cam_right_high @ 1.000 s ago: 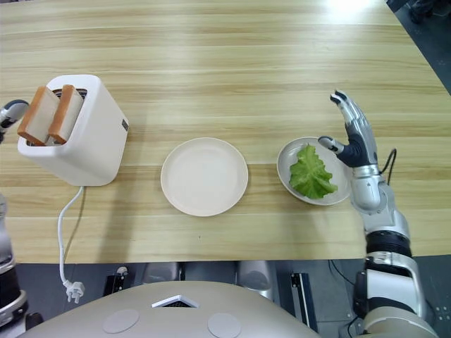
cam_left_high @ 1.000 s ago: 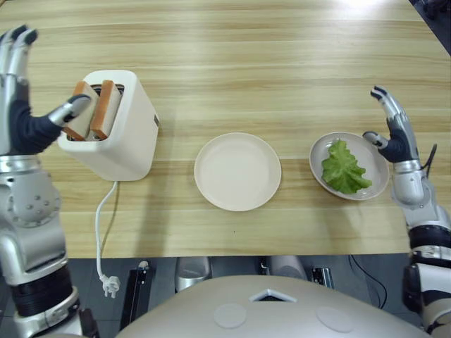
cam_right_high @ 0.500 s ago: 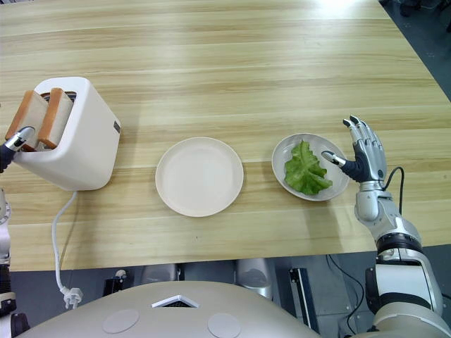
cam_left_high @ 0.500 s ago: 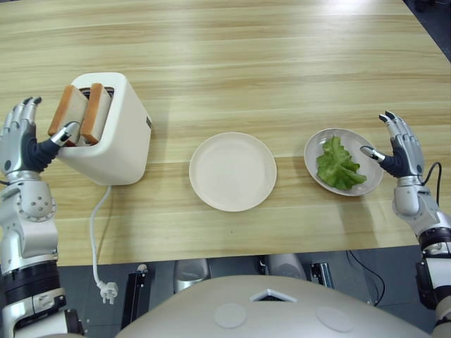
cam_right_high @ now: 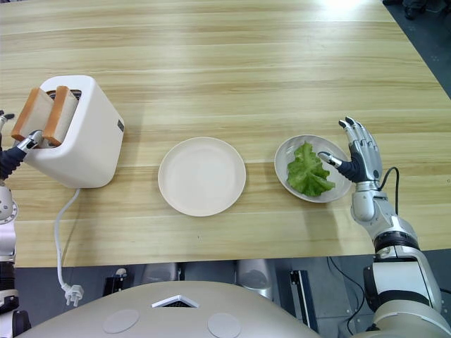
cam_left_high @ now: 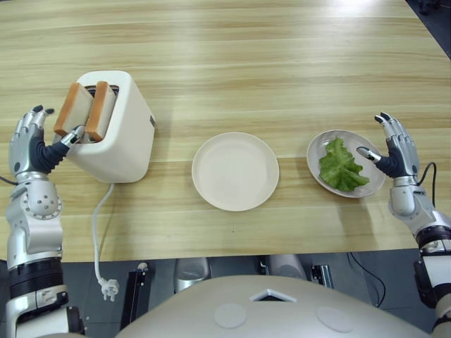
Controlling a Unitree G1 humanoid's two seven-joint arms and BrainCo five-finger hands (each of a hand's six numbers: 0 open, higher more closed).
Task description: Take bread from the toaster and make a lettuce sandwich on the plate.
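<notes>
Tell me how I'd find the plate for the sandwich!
Start at the wooden table. In its middle, between the white toaster on the left and the lettuce dish on the right, sits a round cream plate. Unlike the dish, it is bare and flatter.

Wooden table (cam_right_high: 232,63) fills the frame; white toaster (cam_right_high: 84,141) at middle left, two bread slices (cam_right_high: 46,115) standing up out of its slots, tilted left; left hand (cam_right_high: 10,159) at the left edge, one fingertip just beside the lower end of the outer slice; white cord (cam_right_high: 60,232) runs from the toaster down to a plug at lower left; empty round plate (cam_right_high: 201,176) in the centre; small dish (cam_right_high: 285,156) to its right holding a lettuce leaf (cam_right_high: 309,171); right hand (cam_right_high: 361,158) just right of the dish, fingers spread and upright, thumb over the rim.
</notes>
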